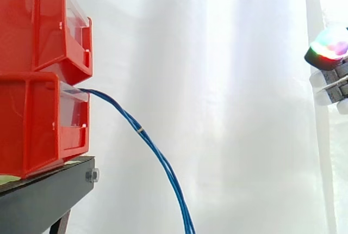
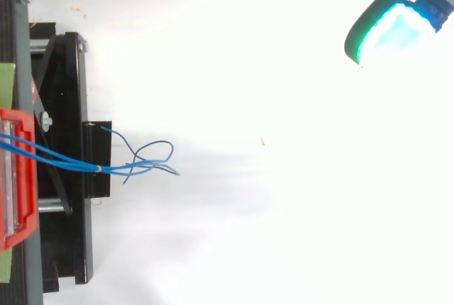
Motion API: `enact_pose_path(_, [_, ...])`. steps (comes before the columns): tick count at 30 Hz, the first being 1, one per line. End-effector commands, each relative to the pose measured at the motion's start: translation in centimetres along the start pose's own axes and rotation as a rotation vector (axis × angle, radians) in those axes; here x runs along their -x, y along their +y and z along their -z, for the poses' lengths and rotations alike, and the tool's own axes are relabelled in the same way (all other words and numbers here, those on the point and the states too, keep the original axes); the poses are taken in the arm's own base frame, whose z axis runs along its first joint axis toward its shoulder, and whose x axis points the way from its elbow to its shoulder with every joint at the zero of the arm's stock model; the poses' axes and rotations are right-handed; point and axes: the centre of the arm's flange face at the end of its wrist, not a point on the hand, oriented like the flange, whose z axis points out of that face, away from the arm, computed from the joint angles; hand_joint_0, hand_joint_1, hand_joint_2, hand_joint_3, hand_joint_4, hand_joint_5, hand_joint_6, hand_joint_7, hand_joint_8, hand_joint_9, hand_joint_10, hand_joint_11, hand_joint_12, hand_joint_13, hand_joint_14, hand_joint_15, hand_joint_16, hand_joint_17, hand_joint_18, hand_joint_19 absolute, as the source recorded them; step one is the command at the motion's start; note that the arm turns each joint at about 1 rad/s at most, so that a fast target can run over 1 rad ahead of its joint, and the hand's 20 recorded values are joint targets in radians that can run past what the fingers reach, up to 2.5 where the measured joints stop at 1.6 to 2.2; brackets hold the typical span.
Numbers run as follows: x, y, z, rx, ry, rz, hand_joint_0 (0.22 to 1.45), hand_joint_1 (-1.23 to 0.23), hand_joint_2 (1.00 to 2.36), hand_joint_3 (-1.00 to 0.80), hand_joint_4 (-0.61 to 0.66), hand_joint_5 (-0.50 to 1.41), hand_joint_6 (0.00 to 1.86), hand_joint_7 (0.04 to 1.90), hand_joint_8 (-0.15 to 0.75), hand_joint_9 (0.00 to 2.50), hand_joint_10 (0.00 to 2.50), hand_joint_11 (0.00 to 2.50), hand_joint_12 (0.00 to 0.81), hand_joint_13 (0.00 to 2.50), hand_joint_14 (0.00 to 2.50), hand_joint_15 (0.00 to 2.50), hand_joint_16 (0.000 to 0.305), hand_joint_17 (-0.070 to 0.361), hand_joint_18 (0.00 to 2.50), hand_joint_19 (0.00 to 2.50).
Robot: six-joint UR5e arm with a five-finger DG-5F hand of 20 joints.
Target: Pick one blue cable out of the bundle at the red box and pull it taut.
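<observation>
2 red bins stacked at 9 o'clock: upper red bin [image 1: 32, 22] sits on lower red bin [image 1: 32, 125], both w/ clear front panels facing 3 o'clock. Lower one rests on black stand [image 1: 43, 201] at 8 o'clock; bolt [image 1: 91, 175] on stand's end. Blue cable bundle [image 1: 163, 163] exits btw the bins at lower bin's top edge, droops toward 5 o'clock & leaves frame near 6 o'clock. Pale tie [image 1: 140, 129] wraps bundle in its upper part. Hand [image 1: 328, 49] at 3 o'clock edge, slightly high, glowing green/red/magenta, well apart from bundle. White curtain [image 1: 228, 81] behind everything.
</observation>
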Motion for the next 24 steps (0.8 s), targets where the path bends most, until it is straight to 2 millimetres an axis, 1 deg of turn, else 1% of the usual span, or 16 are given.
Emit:
enact_pose_path(1, [-0.3, 0.2, -0.2, 0.013, 0.002, 0.009, 0.32, -0.81, 1.00, -0.50, 0.21, -0.29, 0.50, 0.63, 0.328, 0.04, 0.00, 0.00, 0.483, 0.01, 0.00, 0.05, 0.090, 0.203, 0.00, 0.00])
enact_pose_path(4, [-0.6, -0.3, -0.5, 0.011, -0.008, 0.031, 0.31, -0.80, 1.00, -0.50, 0.21, -0.29, 0.50, 0.63, 0.333, 0.04, 0.00, 0.00, 0.489, 0.01, 0.00, 0.05, 0.091, 0.205, 0.00, 0.00])
enact_pose_path(5, [-1.0, -1.2, -1.0, -0.003, -0.006, 0.049, 0.31, -0.79, 1.00, -0.50, 0.21, -0.29, 0.50, 0.63, 0.334, 0.04, 0.00, 0.00, 0.491, 0.01, 0.00, 0.05, 0.091, 0.206, 0.00, 0.00])
enact_pose_path(7, [-1.2, -1.6, -1.3, -0.004, -0.004, 0.050, 0.31, -0.78, 1.00, -0.50, 0.21, -0.29, 0.50, 0.63, 0.336, 0.04, 0.00, 0.00, 0.493, 0.01, 0.00, 0.06, 0.092, 0.206, 0.00, 0.00])
enact_pose_path(12, [-2.0, -2.5, -3.0, 0.056, -0.017, 0.038, 0.30, -0.64, 1.00, -0.50, 0.23, -0.28, 0.50, 0.63, 0.347, 0.05, 0.00, 0.00, 0.502, 0.01, 0.00, 0.07, 0.092, 0.207, 0.00, 0.01])
enact_pose_path(16, [-2.6, -3.2, -3.9, 0.084, -0.021, 0.032, 0.30, -0.55, 1.00, -0.50, 0.23, -0.28, 0.50, 0.64, 0.353, 0.05, 0.00, 0.00, 0.501, 0.00, 0.00, 0.07, 0.091, 0.205, 0.00, 0.03])
enact_pose_path(17, [-2.9, -3.6, -4.3, 0.091, -0.022, 0.031, 0.31, -0.51, 1.00, -0.50, 0.23, -0.28, 0.50, 0.64, 0.352, 0.05, 0.00, 0.00, 0.496, 0.00, 0.00, 0.07, 0.090, 0.203, 0.00, 0.03])
enact_pose_path(18, [-3.1, -3.8, -4.5, 0.094, -0.019, 0.031, 0.31, -0.51, 1.00, -0.50, 0.24, -0.28, 0.50, 0.64, 0.352, 0.06, 0.00, 0.00, 0.496, 0.00, 0.00, 0.07, 0.090, 0.203, 0.00, 0.04])
enact_pose_path(19, [-3.6, -4.8, -5.1, 0.100, -0.019, 0.028, 0.31, -0.50, 1.00, -0.50, 0.24, -0.28, 0.50, 0.64, 0.354, 0.07, 0.00, 0.00, 0.495, 0.00, 0.00, 0.08, 0.090, 0.202, 0.00, 0.04])
enact_pose_path(22, [-4.0, -5.2, -5.9, 0.130, -0.028, 0.021, 0.33, -0.46, 1.00, -0.50, 0.24, -0.27, 0.50, 0.64, 0.352, 0.08, 0.00, 0.00, 0.485, 0.00, 0.00, 0.06, 0.088, 0.198, 0.00, 0.06])
enact_pose_path(24, [-4.0, -5.0, -6.0, 0.150, -0.032, 0.016, 0.34, -0.45, 1.00, -0.50, 0.25, -0.27, 0.50, 0.65, 0.348, 0.08, 0.00, 0.00, 0.480, 0.00, 0.00, 0.07, 0.087, 0.195, 0.00, 0.05])
